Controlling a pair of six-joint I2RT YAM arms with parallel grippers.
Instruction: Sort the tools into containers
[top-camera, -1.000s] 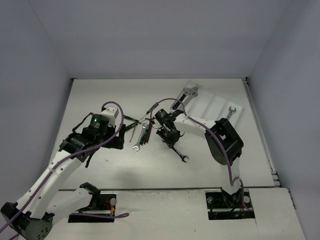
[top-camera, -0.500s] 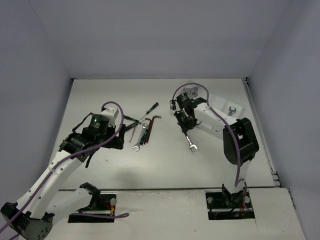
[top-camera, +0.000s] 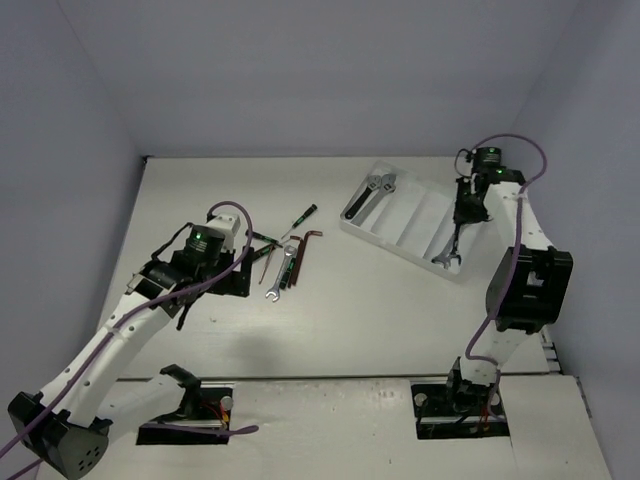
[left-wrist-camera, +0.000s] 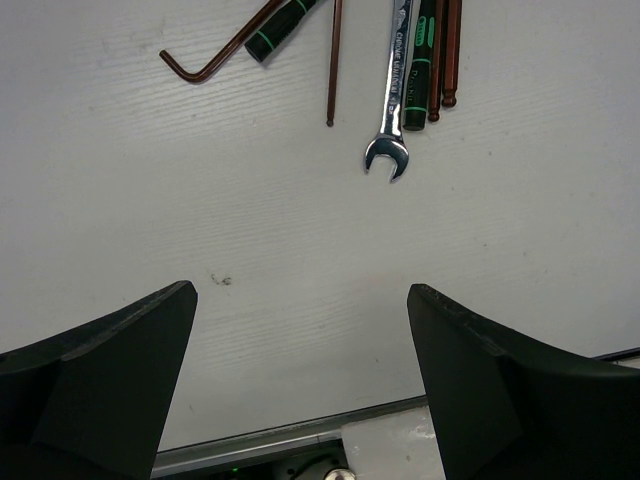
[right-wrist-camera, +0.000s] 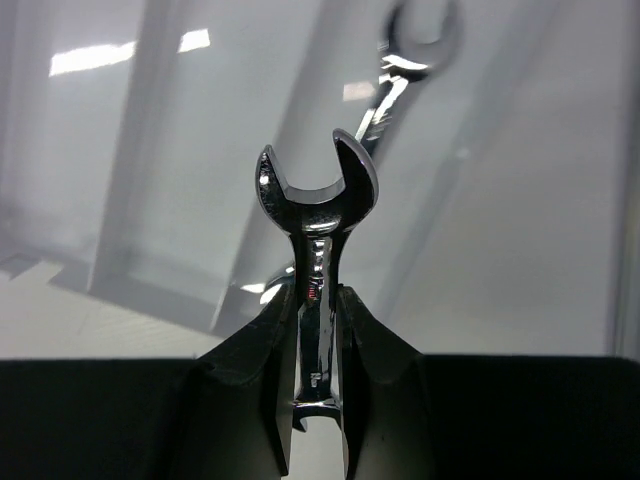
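- Holding a silver open-end wrench (right-wrist-camera: 318, 190), the right fingers (right-wrist-camera: 345, 310) are clamped on its shank. Its open end points straight out ahead of them.
- Its long axis runs directly forward from the fingers, so it continues their own line.
- Below and ahead of these fingers lies the tray (top-camera: 415, 220). The overhead view puts them over its end compartment, the one farthest from the other arm.
- A second wrench (right-wrist-camera: 420, 35) lies in that compartment. It slants from ahead and to the right of the fingers back toward them, beneath the held tool.
- My judgement: the release turns on the angle between the held shank and the compartment's length. The dividers slant to the right of the shank's line, so a small wrist turn would let it drop in lengthwise beside its mate.
- How high the held wrench hangs above the tray floor cannot be told.
- The left fingers (left-wrist-camera: 180, 310) stand wide apart, gripping nothing, over the bare desk (left-wrist-camera: 250, 230).
- Ahead of them and to the right lies a desk wrench (left-wrist-camera: 392, 100), its long axis pointing back at them. A screwdriver (left-wrist-camera: 420, 70) lies just beside it.
- Hex keys (left-wrist-camera: 215, 60) lie ahead to the left and to the right.
- This loose group is nearer the left arm and well apart from the right.
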